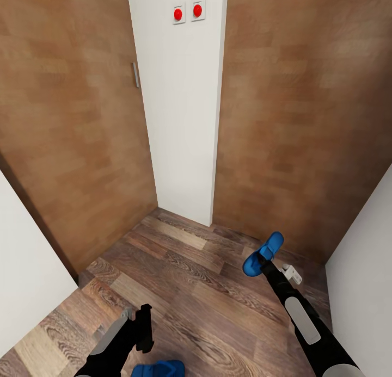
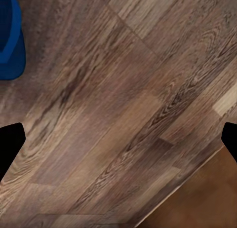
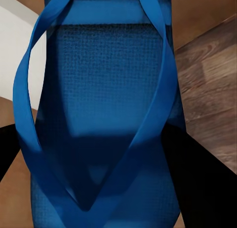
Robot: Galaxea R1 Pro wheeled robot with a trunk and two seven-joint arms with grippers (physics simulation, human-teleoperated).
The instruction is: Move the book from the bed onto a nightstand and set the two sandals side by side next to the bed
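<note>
Right fingers clamped on a sandal off the floor; left fingers spread, other sandal below.

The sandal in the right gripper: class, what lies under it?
The sandal is held off the ground by the right gripper; beneath it lies wood-plank floor, with a brown door behind. The sandal's underside and the floor directly beneath are covered.

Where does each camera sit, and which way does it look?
Head view: from the head, down at wood floor, doors and wall; both arms show, right gripper holding a sandal.
Left wrist view: along the open left gripper at floor, second sandal at the edge.
Right wrist view: close on the held sandal.
Shared: floor, sandals.
</note>
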